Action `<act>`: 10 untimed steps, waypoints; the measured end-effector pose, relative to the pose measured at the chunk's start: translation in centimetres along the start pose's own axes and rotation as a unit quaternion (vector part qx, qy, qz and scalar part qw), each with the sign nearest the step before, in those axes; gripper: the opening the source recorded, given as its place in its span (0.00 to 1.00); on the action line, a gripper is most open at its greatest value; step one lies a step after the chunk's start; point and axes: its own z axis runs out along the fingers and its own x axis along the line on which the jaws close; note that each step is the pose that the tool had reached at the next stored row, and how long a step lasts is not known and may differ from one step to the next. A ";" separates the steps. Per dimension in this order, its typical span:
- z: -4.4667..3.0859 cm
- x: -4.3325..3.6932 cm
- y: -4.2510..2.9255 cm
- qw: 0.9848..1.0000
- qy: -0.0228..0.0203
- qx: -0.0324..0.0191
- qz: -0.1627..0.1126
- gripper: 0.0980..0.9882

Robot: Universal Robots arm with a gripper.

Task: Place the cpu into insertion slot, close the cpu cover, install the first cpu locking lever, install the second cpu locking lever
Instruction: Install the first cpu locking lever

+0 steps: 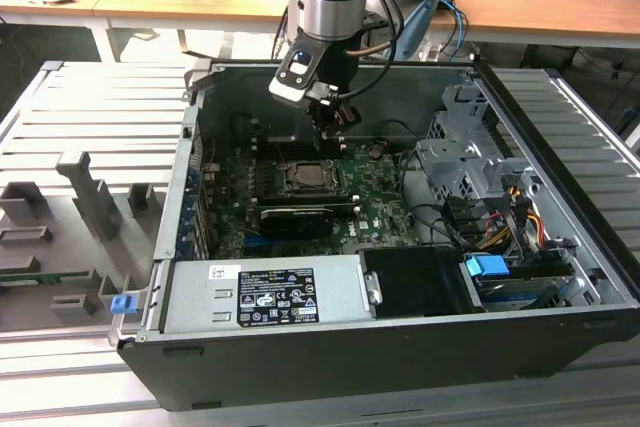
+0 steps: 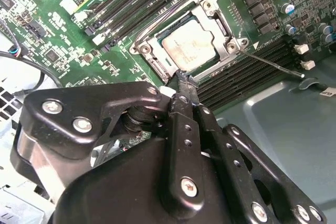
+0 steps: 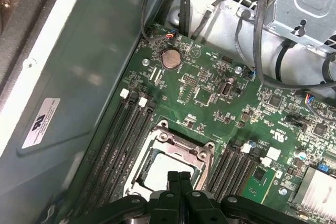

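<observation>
My one gripper (image 2: 184, 80) has its two fingers squeezed together, with the tips right at the edge of the one cpu cover (image 2: 223, 19). The cover lies flat over the one cpu (image 2: 186, 45), which sits in the insertion slot (image 3: 139, 167). One thin lever (image 2: 273, 62) sticks out sideways.

cpu (image 2: 189, 45) 1 | cpu cover (image 2: 224, 24) 1 | coin cell (image 3: 170, 57) 1 | expansion card (image 1: 295, 217) 1 — end effector (image 2: 185, 80) 1
</observation>
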 end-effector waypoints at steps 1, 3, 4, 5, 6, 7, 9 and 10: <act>0.00 0.00 0.00 1.000 0.000 0.000 -0.002 0.01; 0.00 0.00 0.00 1.000 0.000 0.000 -0.005 0.01; 0.00 0.00 0.00 1.000 0.000 0.000 -0.007 0.01; 0.00 0.00 0.00 1.000 0.000 0.000 -0.009 0.01; 0.00 0.00 0.00 1.000 0.000 0.000 -0.012 0.01; 0.00 0.00 0.00 1.000 0.001 0.000 -0.014 0.01; 0.00 0.00 0.00 1.000 0.001 0.000 -0.021 0.01; 0.00 0.00 0.00 1.000 0.001 0.000 -0.025 0.01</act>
